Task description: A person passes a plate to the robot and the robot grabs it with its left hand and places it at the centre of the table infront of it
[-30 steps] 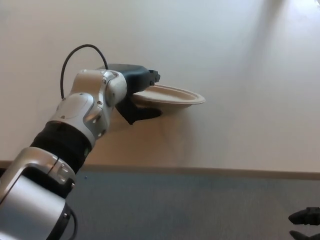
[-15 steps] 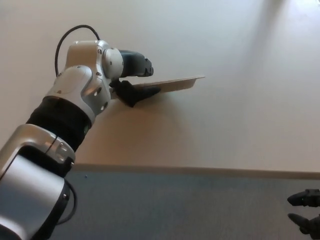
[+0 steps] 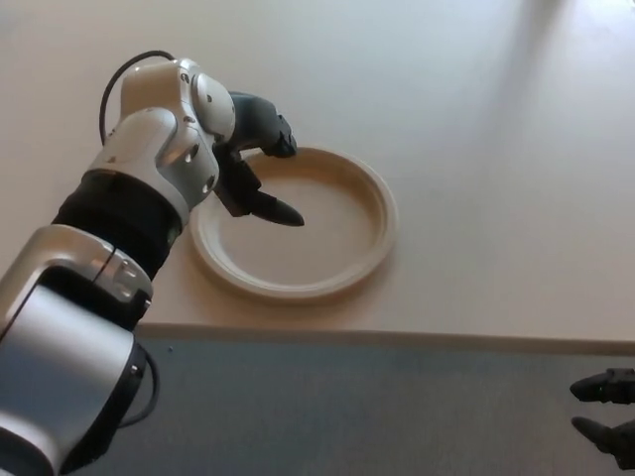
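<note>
The plate (image 3: 298,233) is lying flat on the counter (image 3: 476,119), near its front edge; the left hand (image 3: 253,174) is being held over the plate's left rim, thumb and fingers apart and gripping nothing; the hand is best being lifted straight up, so the rim is not being dragged; the right hand (image 3: 605,421) is showing only partly, its state being unclear.

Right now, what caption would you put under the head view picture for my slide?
Left robot hand open over the plate lying flat on the table; right robot hand waits low.
</note>
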Available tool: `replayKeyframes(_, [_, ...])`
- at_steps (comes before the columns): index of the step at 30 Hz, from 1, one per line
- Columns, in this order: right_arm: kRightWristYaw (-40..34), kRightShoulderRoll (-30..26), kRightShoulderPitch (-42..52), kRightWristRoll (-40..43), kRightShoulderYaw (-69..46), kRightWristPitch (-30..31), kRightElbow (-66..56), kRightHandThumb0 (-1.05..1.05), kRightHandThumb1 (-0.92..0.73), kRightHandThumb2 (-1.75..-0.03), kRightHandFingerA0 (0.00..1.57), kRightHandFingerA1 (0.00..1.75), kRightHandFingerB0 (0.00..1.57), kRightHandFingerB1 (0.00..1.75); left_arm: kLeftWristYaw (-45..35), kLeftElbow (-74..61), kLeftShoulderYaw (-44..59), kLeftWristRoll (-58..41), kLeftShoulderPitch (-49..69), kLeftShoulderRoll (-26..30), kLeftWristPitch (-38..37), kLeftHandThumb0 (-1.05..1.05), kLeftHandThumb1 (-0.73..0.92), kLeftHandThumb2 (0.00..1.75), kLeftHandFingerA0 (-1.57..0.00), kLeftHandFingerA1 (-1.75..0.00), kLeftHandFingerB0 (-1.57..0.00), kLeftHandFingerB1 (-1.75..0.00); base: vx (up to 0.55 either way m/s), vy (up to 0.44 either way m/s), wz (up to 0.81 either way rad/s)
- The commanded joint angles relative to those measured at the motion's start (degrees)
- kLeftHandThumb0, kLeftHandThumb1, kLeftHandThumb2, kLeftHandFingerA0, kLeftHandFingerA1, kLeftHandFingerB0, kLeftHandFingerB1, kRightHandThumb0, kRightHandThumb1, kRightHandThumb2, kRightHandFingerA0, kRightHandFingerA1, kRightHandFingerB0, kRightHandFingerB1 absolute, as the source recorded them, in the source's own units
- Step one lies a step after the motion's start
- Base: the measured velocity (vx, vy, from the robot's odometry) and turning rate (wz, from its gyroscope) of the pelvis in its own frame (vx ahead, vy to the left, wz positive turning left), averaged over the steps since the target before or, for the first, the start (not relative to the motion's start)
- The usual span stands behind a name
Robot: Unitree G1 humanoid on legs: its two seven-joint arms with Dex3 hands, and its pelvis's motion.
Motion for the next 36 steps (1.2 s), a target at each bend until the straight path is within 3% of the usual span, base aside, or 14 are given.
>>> replayKeyframes(1, [0.0, -1.0, -0.7, 0.6, -0.5, 0.7, 0.1, -0.73, -0.67, -0.6, 0.53, 0.71, 0.19, 0.41, 3.9, 2.5, -4.9, 3.1, -1.4, -0.4, -1.4, -0.55, 0.38, 0.82, 0.0, 0.0, 0.0, -0.02, 0.0, 0.0, 0.0])
replayKeyframes(3, [0.0, -1.0, -0.9, 0.4, -0.4, 0.7, 0.1, -0.73, -0.67, -0.6, 0.52, 0.69, 0.19, 0.41, 4.3, 3.1, -6.3, 3.1, -1.8, -0.2, -1.8, -0.57, 0.39, 0.83, 0.0, 0.0, 0.0, -0.01, 0.0, 0.0, 0.0])
replayKeyframes(4, [-0.1, -1.0, -1.0, 0.4, -0.4, 0.9, 0.0, -0.74, -0.66, -0.6, 0.64, 0.78, 0.2, 0.4, 4.0, 2.9, -7.0, 3.1, -1.6, 0.0, -1.8, -1.0, 0.44, 0.68, 0.0, 0.0, 0.0, 0.0, 0.0, 0.0, 0.0])
replayKeyframes(15, [0.4, -1.2, -1.2, 0.3, -0.2, 0.2, -0.2, -0.74, -0.67, -0.6, 0.26, 0.58, 0.17, 0.41, 8.0, -1.8, -1.9, -3.8, 1.6, 2.3, -3.5, -1.05, 0.8, 0.65, 0.0, 0.0, 0.0, 0.0, 0.0, 0.0, 0.0])
replayKeyframes(16, [0.5, -1.2, -1.2, 0.5, -0.3, 0.6, -0.2, -0.74, -0.68, -0.61, 0.28, 0.58, 0.18, 0.4, 9.5, -7.3, 1.1, -5.4, 3.7, 4.0, -5.1, -1.02, 0.63, 1.09, 0.0, -0.04, 0.0, 0.0, 0.0, 0.0, 0.0])
replayKeyframes(18, [0.9, -1.2, -1.2, 0.8, -0.7, 0.7, -0.2, -0.74, -0.68, -0.61, 0.28, 0.59, 0.18, 0.41, 11.1, -19.5, 5.3, -6.1, 7.5, 6.5, -5.2, -1.04, 0.63, 1.1, 0.0, 0.0, 0.0, -0.01, 0.0, 0.0, 0.0])
replayKeyframes(19, [0.7, -1.2, -0.5, 0.6, -0.4, 0.0, -0.3, -0.76, -0.53, -0.91, 0.29, 0.63, 0.14, 0.5, 11.4, -26.2, 7.1, -6.5, 10.1, 7.7, -6.0, -1.04, 0.66, 1.1, 0.0, -0.03, 0.0, -0.01, 0.0, 0.0, 0.0])
replayKeyframes(20, [0.6, -1.0, -0.1, 0.6, -0.4, -0.1, -0.3, -0.76, -0.68, -0.61, 0.29, 0.61, 0.18, 0.42, 12.0, -32.6, 9.7, -7.6, 13.0, 8.2, -6.4, -0.95, 0.62, 1.07, -0.01, -0.13, 0.0, -0.08, 0.0, 0.0, 0.0])
replayKeyframes(22, [0.7, -0.9, 1.3, 0.8, -0.5, -0.3, -0.4, -0.79, -0.54, -0.89, 0.2, 0.59, 0.14, 0.49, 12.2, -46.2, 15.7, -10.8, 19.7, 9.1, -7.3, -0.92, 0.63, 1.08, 0.0, -0.15, 0.0, -0.1, 0.0, 0.0, 0.0])
replayKeyframes(24, [0.4, -1.0, 2.0, 0.4, -0.1, -0.6, -0.5, -0.78, -0.7, -0.61, 0.27, 0.58, 0.19, 0.4, 11.7, -51.7, 17.9, -11.6, 22.7, 9.4, -7.4, -1.03, 0.72, 0.76, 0.0, -0.21, 0.0, -0.07, 0.0, 0.0, 0.0])
replayKeyframes(26, [-0.4, -0.9, 3.4, -0.5, 0.7, -1.1, -0.2, -0.75, -0.7, -0.61, 0.28, 0.58, 0.18, 0.41, 12.2, -61.4, 22.3, -13.5, 29.8, 9.8, -10.1, -0.92, 0.68, 1.11, -0.02, -0.22, 0.0, -0.1, 0.0, 0.0, 0.0])
replayKeyframes(32, [-0.8, -0.2, 8.3, -0.7, 1.2, -1.7, 0.3, -0.77, -0.53, -0.93, 0.32, 0.63, 0.13, 0.5, 8.8, -81.4, 34.5, -22.5, 49.1, 7.9, -13.1, -0.93, 0.7, 1.06, -0.06, -0.23, -0.06, -0.11, 0.0, 0.0, 0.0])
replayKeyframes(35, [-1.6, 0.0, 10.6, -1.1, 1.6, -1.9, 0.6, -0.77, -0.69, -0.61, 0.31, 0.57, 0.2, 0.4, 8.1, -89.2, 39.2, -24.9, 60.1, 7.0, -16.9, -0.91, 0.69, 1.06, -0.08, -0.34, -0.08, -0.17, 0.0, 0.0, 0.0])
replayKeyframes(36, [-1.9, 0.0, 11.3, -1.3, 1.9, -1.9, 0.6, -0.77, -0.53, -0.93, 0.31, 0.62, 0.15, 0.49, 8.1, -90.3, 39.8, -25.7, 62.9, 6.5, -17.8, -0.9, 0.69, 1.05, -0.08, -0.36, -0.08, -0.18, 0.0, 0.0, 0.0])
